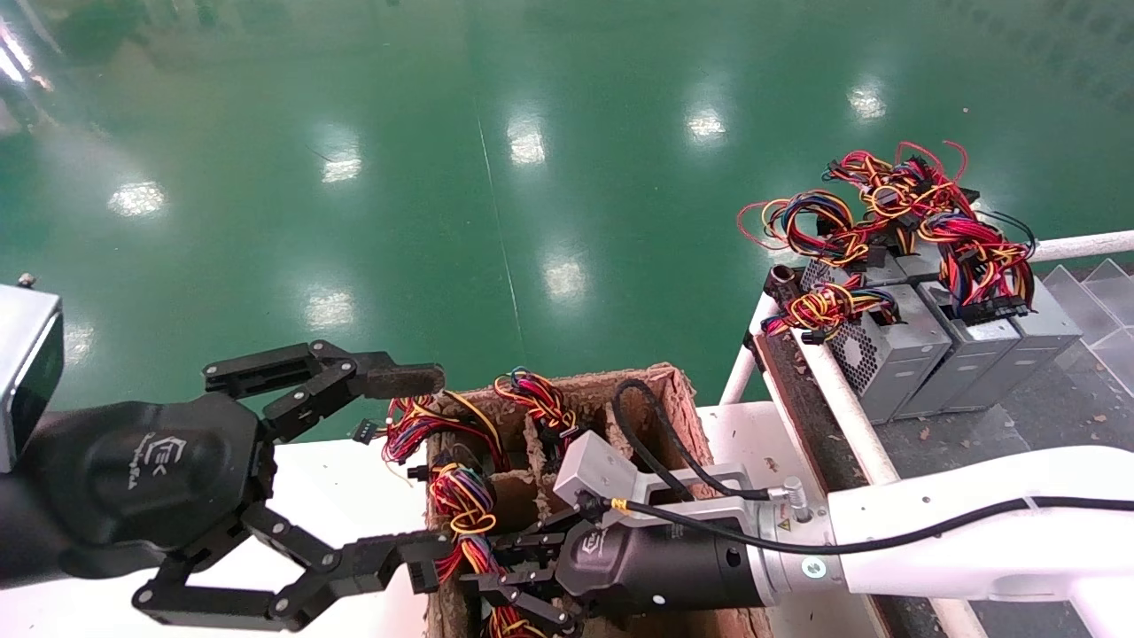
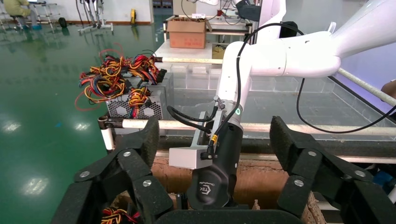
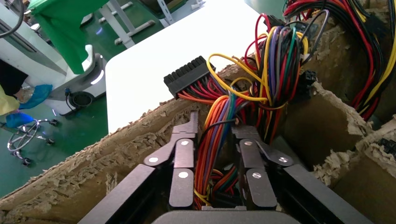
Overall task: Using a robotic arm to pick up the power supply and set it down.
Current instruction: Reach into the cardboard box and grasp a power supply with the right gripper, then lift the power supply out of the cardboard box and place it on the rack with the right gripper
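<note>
The right end effector (image 1: 518,580) reached down into a torn cardboard box (image 1: 673,390) on the white table (image 1: 337,487), its fingers (image 3: 183,161) standing close on either side of a bundle of wires (image 3: 219,140) — the right wrist view showed the red, orange and yellow strands running between them, though not whether they were pinched tight. The power supply (image 3: 224,198) those wires belonged to sat deep in a compartment of the box, its metal body hidden in every view. The head view showed the left end effector (image 1: 390,461) hovering beside the box with its fingers spread wide. From the left wrist view, the white robotic arm (image 2: 280,56) and its black wrist could be seen descending into the box, with a rack (image 2: 140,123) behind it. On that rack — well apart from the box — stood grey power supply units (image 1: 921,354) under tangled cables.
</note>
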Controlling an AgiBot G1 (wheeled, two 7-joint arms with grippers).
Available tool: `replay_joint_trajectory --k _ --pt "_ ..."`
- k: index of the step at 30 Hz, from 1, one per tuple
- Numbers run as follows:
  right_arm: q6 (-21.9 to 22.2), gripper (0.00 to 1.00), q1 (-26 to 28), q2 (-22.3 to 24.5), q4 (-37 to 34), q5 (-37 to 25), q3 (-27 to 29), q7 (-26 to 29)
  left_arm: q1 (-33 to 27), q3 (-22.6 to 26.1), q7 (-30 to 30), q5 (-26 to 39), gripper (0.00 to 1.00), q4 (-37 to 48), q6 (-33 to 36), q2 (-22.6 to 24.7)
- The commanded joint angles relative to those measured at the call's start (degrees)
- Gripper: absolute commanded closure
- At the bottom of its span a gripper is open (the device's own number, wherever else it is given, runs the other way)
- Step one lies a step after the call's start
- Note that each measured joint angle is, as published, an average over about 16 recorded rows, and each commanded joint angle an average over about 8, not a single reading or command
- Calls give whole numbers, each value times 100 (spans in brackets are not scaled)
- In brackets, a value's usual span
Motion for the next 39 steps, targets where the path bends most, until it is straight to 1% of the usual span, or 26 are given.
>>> replay_joint_trajectory --k 1,6,12,20,26,32,36,39 --pt "-2 100 -5 -1 -36 17 9 -14 0 0 0 0 0 0 0 0" --pt "-104 100 -50 95 -8 251 134 -113 0 1 0 0 0 0 0 0" --pt "-272 100 -93 294 189 565 308 -177 0 1 1 -1 0 0 0 0" --pt "-297 100 -205 653 519 1058 669 -216 0 2 1 -1 0 0 -1 -1" --pt "-208 100 -389 1047 835 1713 1185 -298 -1 2 1 -1 0 0 -1 -1" --pt "-148 100 -577 1526 1153 2480 1832 -436 -1 3 1 -2 0 0 -1 -1" --pt "-197 100 -653 1917 1219 2917 2280 -599 -1 3 1 -2 0 0 -1 -1" --pt "-253 100 -700 2235 1176 3136 2588 -766 -1 3 2 -2 0 0 -1 -1"
